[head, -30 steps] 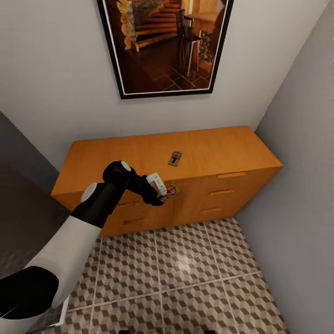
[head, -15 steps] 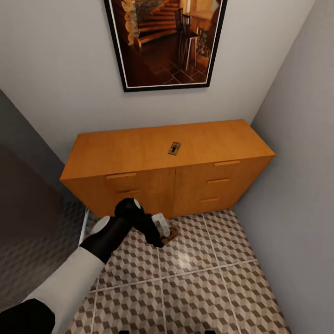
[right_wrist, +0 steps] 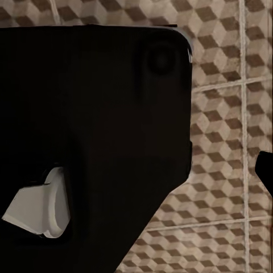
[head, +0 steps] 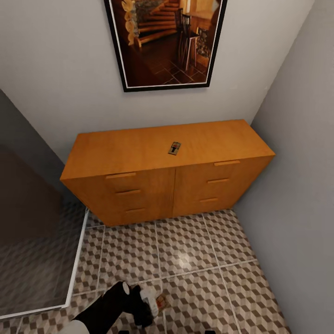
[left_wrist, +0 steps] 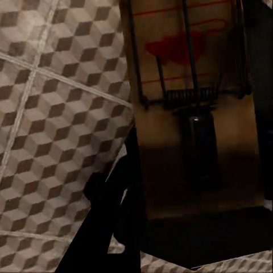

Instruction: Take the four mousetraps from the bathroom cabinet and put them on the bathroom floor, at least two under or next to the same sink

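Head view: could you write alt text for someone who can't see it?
The left tool holds a mousetrap low over the cube-patterned floor. Beyond stands an orange wooden cabinet with another mousetrap on top, under a framed picture.

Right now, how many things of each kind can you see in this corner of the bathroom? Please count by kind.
Mousetraps: 2, one on the cabinet top and one in the left claw low over the bathroom floor, seen at
Cabinets: 1
Framed pictures: 1
Total: 4
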Tool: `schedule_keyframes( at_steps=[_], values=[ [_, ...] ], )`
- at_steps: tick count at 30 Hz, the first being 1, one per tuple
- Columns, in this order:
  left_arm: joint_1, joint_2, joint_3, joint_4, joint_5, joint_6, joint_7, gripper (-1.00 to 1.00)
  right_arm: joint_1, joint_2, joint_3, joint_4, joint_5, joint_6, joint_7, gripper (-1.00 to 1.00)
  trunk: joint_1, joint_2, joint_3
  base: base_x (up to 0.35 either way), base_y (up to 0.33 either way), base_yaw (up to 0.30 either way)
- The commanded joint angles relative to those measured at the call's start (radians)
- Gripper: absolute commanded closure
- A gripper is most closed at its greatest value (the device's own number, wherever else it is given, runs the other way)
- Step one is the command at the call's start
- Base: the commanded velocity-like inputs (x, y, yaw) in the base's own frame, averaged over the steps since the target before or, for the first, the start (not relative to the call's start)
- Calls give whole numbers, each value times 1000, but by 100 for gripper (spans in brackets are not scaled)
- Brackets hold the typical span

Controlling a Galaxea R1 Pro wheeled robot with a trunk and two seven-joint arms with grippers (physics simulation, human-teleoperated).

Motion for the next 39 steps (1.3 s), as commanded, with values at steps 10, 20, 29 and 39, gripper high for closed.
schedule_keyframes(
  at_steps=[10, 20, 29, 39],
  values=[
    [16, 43, 7, 629, 610, -755, 410, 100, 0, -40, 5, -64, -9, -44, 6, -100, 1, -2, -1, 0, 0, 0],
    [115, 119, 7, 675, 851, -1106, 423, 100, 0, -47, 5, -167, -6, -37, -8, -100, 1, -2, -1, 0, 0, 0],
    [158, 132, 7, 677, 924, -1203, 489, 100, -3, -58, 5, -279, 10, 46, -117, -100, 1, -2, -1, 0, 0, 0],
    [189, 121, 7, 678, 931, -1283, 727, 100, -4, -62, 6, -422, 96, 117, -132, -100, 1, -2, -1, 0, 0, 0]
  ],
)
